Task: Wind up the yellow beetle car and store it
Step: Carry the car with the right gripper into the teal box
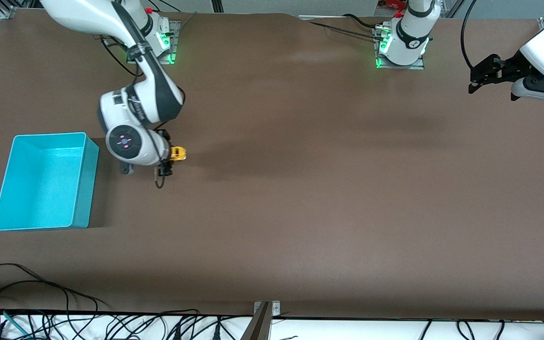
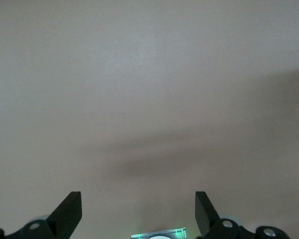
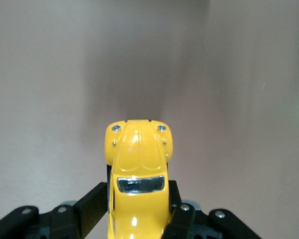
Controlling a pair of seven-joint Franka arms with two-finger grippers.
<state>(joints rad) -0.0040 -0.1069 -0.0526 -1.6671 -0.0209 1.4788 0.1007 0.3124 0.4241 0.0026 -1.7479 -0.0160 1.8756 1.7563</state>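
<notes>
My right gripper [image 1: 168, 160] is shut on the yellow beetle car [image 1: 178, 153], low over the brown table beside the turquoise bin [image 1: 45, 182]. In the right wrist view the yellow beetle car [image 3: 138, 179] sits between the two black fingers [image 3: 92, 206], which press on its sides, with its rounded hood and dark window toward the camera. The right gripper [image 3: 138, 209] holds it near the car's rear half. My left gripper [image 1: 477, 80] hangs over the left arm's end of the table, open with nothing in it. Its two black fingertips [image 2: 70, 209] stand wide apart around the left gripper [image 2: 138, 209].
The turquoise bin stands with nothing in it toward the right arm's end. Bare brown table [image 1: 328, 189] stretches between the arms. Black cables [image 1: 40, 307] lie along the table edge nearest the front camera.
</notes>
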